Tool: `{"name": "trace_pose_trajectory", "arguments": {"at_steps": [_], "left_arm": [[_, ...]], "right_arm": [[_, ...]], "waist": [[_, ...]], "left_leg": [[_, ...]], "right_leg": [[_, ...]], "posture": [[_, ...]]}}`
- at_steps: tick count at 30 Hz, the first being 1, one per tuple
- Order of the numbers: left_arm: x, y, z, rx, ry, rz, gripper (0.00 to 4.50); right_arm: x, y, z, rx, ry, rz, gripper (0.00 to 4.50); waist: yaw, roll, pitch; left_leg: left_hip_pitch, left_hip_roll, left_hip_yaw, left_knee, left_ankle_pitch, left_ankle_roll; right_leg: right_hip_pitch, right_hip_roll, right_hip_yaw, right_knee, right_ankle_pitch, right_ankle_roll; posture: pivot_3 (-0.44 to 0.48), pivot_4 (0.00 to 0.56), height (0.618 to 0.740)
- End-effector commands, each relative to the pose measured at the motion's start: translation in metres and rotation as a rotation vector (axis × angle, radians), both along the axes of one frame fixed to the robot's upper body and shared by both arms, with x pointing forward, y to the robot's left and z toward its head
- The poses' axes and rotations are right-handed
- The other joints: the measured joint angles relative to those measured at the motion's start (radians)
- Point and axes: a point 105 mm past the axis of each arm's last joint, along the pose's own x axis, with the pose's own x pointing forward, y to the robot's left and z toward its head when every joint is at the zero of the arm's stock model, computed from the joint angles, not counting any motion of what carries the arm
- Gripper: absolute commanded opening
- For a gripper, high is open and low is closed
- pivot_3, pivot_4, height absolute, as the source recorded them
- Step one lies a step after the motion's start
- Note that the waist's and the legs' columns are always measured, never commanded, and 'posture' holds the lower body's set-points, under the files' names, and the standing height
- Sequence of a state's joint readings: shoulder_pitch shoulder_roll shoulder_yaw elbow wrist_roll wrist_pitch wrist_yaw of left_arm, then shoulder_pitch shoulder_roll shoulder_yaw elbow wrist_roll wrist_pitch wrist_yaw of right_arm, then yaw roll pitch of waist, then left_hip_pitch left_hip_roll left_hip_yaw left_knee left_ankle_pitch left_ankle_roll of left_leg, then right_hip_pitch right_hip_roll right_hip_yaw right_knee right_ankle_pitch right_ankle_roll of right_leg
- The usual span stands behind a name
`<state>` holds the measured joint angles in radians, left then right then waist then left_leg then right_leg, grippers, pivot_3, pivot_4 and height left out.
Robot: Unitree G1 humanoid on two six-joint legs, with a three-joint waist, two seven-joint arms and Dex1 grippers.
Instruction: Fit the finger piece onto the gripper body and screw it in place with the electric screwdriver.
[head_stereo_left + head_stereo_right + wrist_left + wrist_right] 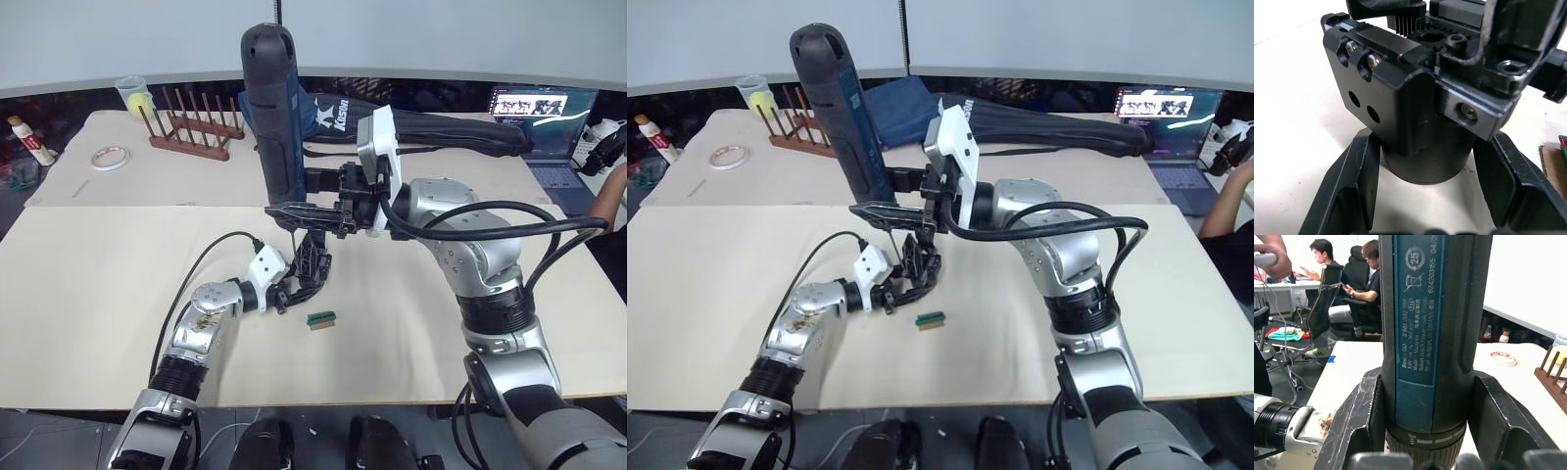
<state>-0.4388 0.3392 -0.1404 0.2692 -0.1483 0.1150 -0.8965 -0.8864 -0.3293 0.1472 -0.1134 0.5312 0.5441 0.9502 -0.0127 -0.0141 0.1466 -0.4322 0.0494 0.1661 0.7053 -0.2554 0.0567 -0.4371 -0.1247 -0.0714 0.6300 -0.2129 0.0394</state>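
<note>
Right gripper (323, 201) clamps the thick blue-black cylindrical electric screwdriver (274, 108); left gripper (1425, 196) pinches the blocky black gripper body (1415, 98). Bit seating unclear; misalignment risks cam-out.

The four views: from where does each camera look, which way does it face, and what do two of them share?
Left and right eye views: head, facing forward and down over the beige table; both silver arms show.
Left wrist view: along the left gripper, its fingers around the black blocky gripper body.
Right wrist view: along the right gripper, clamping the thick blue-black electric screwdriver; people sit behind.
Shared: the eye views show body and screwdriver too.
</note>
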Motion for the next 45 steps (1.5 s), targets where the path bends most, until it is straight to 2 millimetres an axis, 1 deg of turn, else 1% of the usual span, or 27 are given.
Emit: {"name": "trace_pose_trajectory", "arguments": {"at_steps": [1, 14, 23, 28, 37, 45], "left_arm": [[0.000, -0.005, 0.019, -0.030, -0.061, -0.019, 2.27], [0.001, -0.006, 0.021, -0.032, -0.068, -0.020, 2.27], [0.001, -0.006, 0.022, -0.034, -0.070, -0.020, 2.27], [0.002, -0.006, 0.022, -0.034, -0.072, -0.019, 2.27], [0.003, -0.006, 0.023, -0.032, -0.079, -0.017, 2.27], [0.004, -0.007, 0.024, -0.035, -0.085, -0.016, 2.27]], "right_arm": [[-0.006, -0.001, 0.013, 0.043, -0.071, 0.018, 1.93], [-0.008, 0.001, 0.002, 0.026, -0.074, 0.023, 1.93], [-0.008, 0.003, 0.000, 0.024, -0.075, 0.026, 1.93], [-0.007, 0.002, -0.006, 0.015, -0.068, 0.024, 1.93], [-0.003, 0.001, -0.019, -0.035, -0.037, 0.018, 1.93], [-0.006, 0.001, -0.023, -0.073, -0.012, 0.053, 1.93]], "waist": [[0.000, 0.000, 0.000], [0.000, 0.000, 0.000], [0.000, 0.000, 0.000], [0.000, 0.000, 0.000], [0.000, 0.000, 0.000], [0.001, 0.000, 0.000]], "left_leg": [[0.000, 0.000, 0.000, 0.000, 0.000, 0.000], [0.000, 0.000, 0.000, 0.000, 0.000, 0.000], [0.000, 0.000, 0.000, 0.000, 0.000, 0.000], [0.000, 0.000, 0.000, 0.000, 0.000, 0.000], [0.000, 0.000, 0.000, 0.000, 0.000, 0.000], [0.000, 0.000, 0.000, 0.000, 0.000, 0.000]], "right_leg": [[0.000, 0.000, 0.000, 0.000, 0.000, 0.000], [0.000, 0.000, 0.000, 0.000, 0.000, 0.000], [0.000, 0.000, 0.000, 0.000, 0.000, 0.000], [0.000, 0.000, 0.000, 0.000, 0.000, 0.000], [0.000, 0.000, 0.000, 0.000, 0.000, 0.000], [0.000, 0.000, 0.000, 0.000, 0.000, 0.000]], "posture": [[0.000, 0.150, 0.740], [0.000, 0.150, 0.740], [0.000, 0.150, 0.740], [0.000, 0.150, 0.740], [0.000, 0.150, 0.740], [0.000, 0.150, 0.740]]}}
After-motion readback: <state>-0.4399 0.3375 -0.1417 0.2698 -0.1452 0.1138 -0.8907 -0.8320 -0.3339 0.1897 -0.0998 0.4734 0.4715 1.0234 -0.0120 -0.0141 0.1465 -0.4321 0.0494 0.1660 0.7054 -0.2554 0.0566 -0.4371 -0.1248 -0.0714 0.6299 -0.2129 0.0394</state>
